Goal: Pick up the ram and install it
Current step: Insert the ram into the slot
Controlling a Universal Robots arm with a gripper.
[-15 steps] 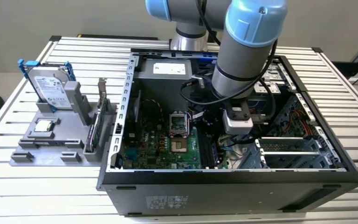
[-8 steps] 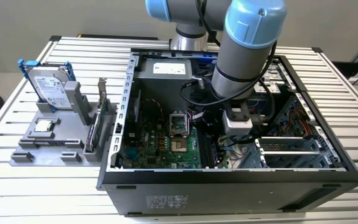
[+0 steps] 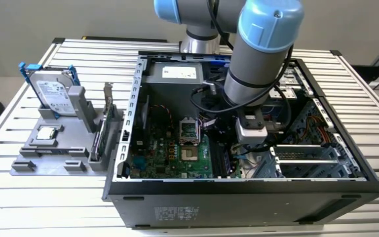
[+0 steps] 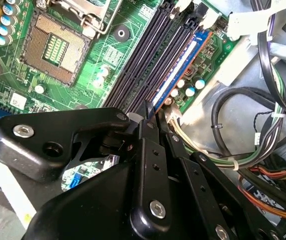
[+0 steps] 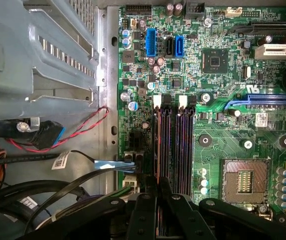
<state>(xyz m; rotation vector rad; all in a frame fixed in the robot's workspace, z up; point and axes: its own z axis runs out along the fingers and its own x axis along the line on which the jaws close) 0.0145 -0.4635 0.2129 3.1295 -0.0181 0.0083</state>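
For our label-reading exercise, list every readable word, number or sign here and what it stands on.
No text can be read.
hard drive label: too small.
power supply sticker: blurred.
case front sticker: blurred.
motherboard sticker: too small.
cable tag: too small.

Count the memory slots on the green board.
4. In the first wrist view the memory slots lie side by side in two pairs beside the processor socket. The tool covers their near ends, gripping the ram at the outermost one.
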